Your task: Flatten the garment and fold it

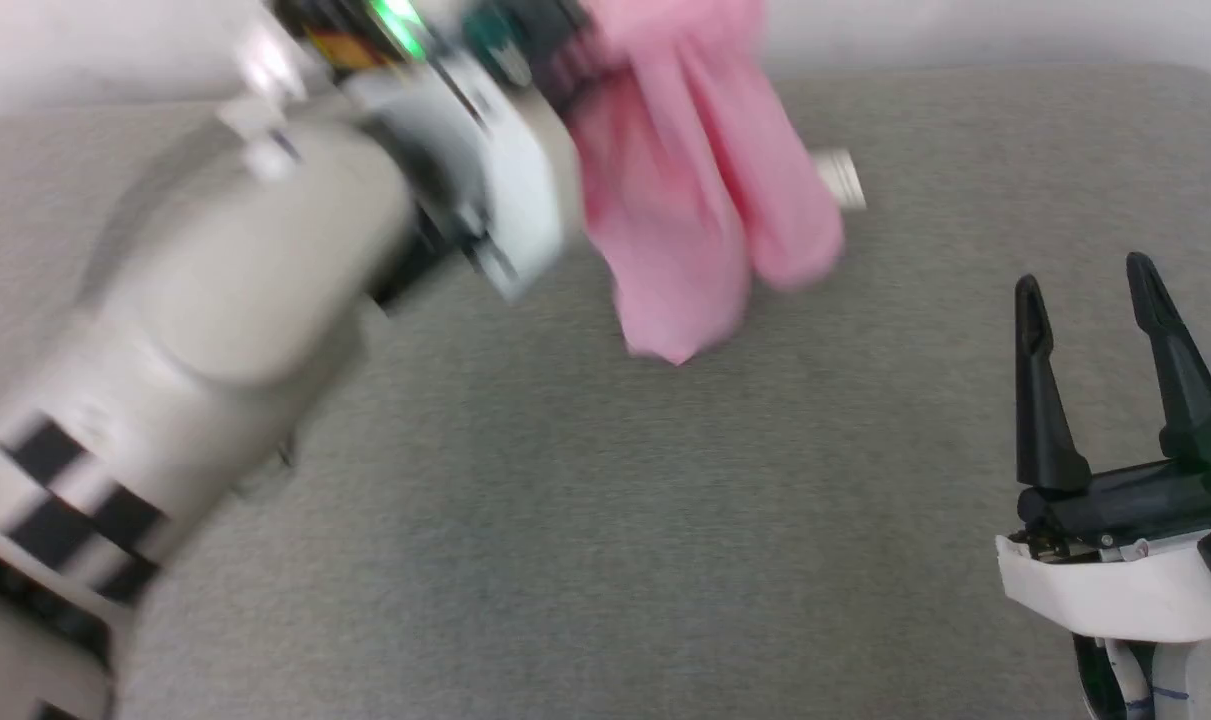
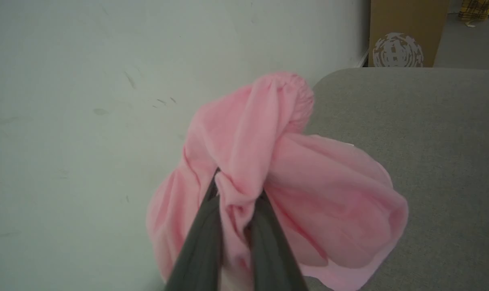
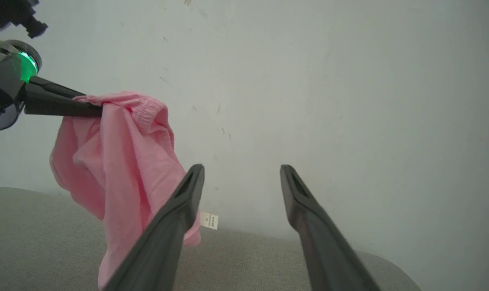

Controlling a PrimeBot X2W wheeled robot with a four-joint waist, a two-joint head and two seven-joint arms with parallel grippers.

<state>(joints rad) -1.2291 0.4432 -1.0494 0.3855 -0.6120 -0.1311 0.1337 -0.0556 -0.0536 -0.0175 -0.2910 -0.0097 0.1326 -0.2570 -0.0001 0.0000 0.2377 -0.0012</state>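
Observation:
The pink garment hangs bunched in the air above the grey table, held near its gathered waistband. My left gripper is shut on the garment, whose folds drape around the fingers. From the right wrist view the garment dangles from the left gripper's dark fingers, its small white tag hanging low near the table. My right gripper stands open at the lower right, apart from the cloth, with nothing between its fingers.
A pale wall rises just behind the table's far edge. A brown cardboard box stands on the floor beyond the table corner. My left forearm crosses the left part of the head view.

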